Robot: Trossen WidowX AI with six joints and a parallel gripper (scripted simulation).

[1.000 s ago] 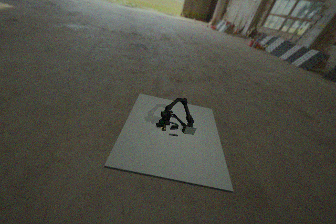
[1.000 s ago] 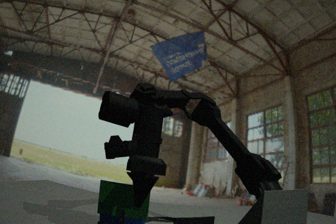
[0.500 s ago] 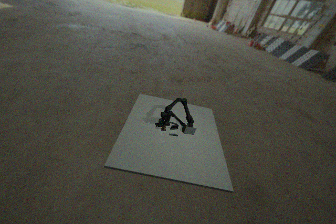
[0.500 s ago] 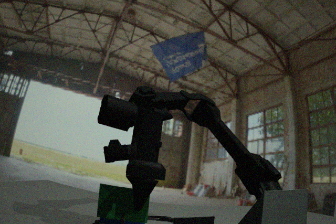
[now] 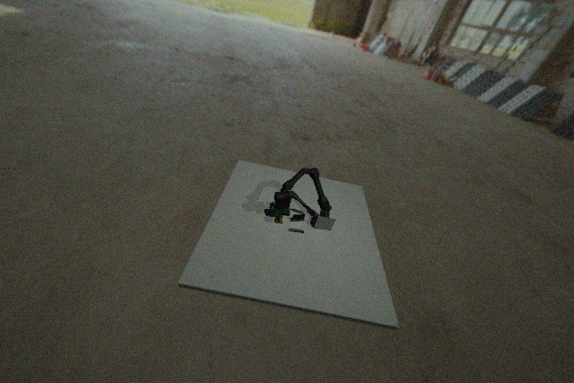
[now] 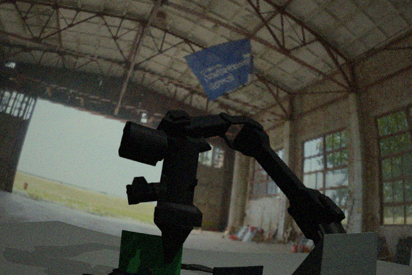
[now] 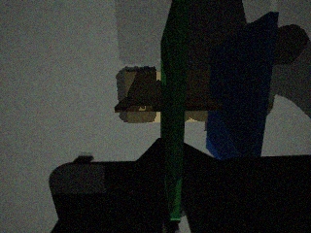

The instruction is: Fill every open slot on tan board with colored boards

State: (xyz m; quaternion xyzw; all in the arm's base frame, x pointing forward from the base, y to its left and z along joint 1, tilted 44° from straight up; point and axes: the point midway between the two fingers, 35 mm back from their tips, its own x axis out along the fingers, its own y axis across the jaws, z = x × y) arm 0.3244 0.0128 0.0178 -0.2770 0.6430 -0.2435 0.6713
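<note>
green board in the claw, crosswise over the tan board

black two-fingered claw (image 6: pixel 172 258) (image 7: pixel 166 143): closed on the flat green board (image 6: pixel 141 252) (image 7: pixel 173 116). narrow tan board (image 7: pixel 138 106): below, crosswise to the green one. upright blue board (image 7: pixel 243 92): beside the green board.

The green board (image 6: pixel 141 250) (image 7: pixel 173 116) looks smooth, the black gripper (image 6: pixel 176 243) (image 7: pixel 166 143) matt.

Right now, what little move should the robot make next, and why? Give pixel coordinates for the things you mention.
Probably ease the green board (image 6: pixel 141 253) (image 7: pixel 173 116) straight down a little, keeping the gripper (image 6: pixel 170 260) (image 7: pixel 166 143) shut on it. The board is upright and, in the wrist view, crosses the thin tan board (image 7: pixel 138 108). Whether its notch already sits in a slot is hidden, so going gently seems wise.
</note>
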